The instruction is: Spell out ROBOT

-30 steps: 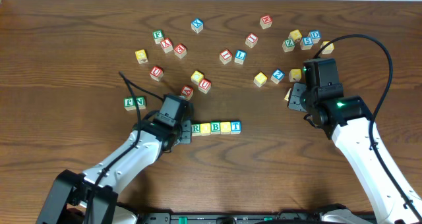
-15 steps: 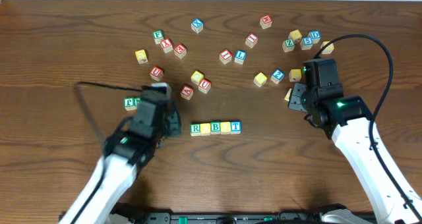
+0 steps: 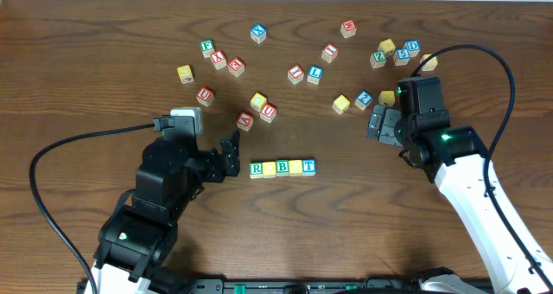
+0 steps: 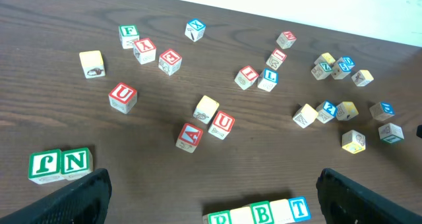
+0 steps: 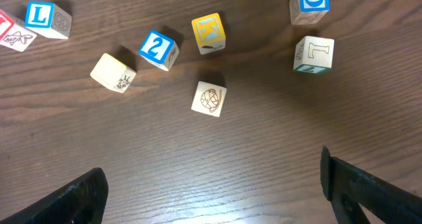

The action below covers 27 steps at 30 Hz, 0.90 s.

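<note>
A row of five blocks point(image 3: 282, 168) lies at mid-table, reading green R point(image 3: 257, 169), a plain yellow top, green B point(image 4: 263, 213), another plain yellow top, blue T point(image 3: 309, 166). My left gripper point(image 3: 225, 153) hangs open just left of the row, apart from it. In the left wrist view its fingers point(image 4: 79, 197) stand wide at the bottom corners with nothing between them, and the left gripper point(image 4: 211, 188) looks over the row point(image 4: 260, 213). My right gripper point(image 3: 380, 123) is open and empty above bare wood; in the right wrist view the right gripper point(image 5: 214, 188) sits below a picture block point(image 5: 209, 99).
Loose letter blocks are scattered across the far half: red U point(image 4: 122, 96), a second red U point(image 4: 222, 123), green N point(image 4: 76, 161) beside a J block, blue L point(image 5: 43, 18), blue 2 point(image 5: 158, 49), yellow K point(image 5: 208, 31), blue D point(image 5: 310, 1).
My left arm has pulled back from the row's left end and lifted, and its jaws have gone from shut to wide open. The right jaws have opened wider. The row has not moved.
</note>
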Each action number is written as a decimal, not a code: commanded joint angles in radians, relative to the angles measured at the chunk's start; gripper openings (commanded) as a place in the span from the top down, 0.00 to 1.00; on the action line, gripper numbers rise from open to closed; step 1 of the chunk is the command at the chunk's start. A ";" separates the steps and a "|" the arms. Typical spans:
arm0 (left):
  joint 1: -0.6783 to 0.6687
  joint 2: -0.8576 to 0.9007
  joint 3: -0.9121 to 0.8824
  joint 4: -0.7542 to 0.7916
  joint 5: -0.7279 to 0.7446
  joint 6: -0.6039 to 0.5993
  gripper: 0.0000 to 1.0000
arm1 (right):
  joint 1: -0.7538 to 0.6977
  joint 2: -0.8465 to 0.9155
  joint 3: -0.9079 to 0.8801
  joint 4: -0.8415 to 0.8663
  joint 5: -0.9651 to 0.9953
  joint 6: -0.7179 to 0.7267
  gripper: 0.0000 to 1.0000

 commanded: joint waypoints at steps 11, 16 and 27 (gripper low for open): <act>0.004 -0.005 0.016 -0.002 -0.012 0.020 0.02 | -0.006 -0.017 0.021 -0.001 -0.002 -0.004 0.01; 0.004 -0.005 0.016 -0.002 -0.012 0.020 0.02 | -0.006 -0.017 0.021 -0.001 -0.002 -0.004 0.01; 0.004 -0.005 0.016 -0.082 -0.012 0.021 0.02 | -0.006 -0.017 0.021 -0.001 -0.002 -0.004 0.01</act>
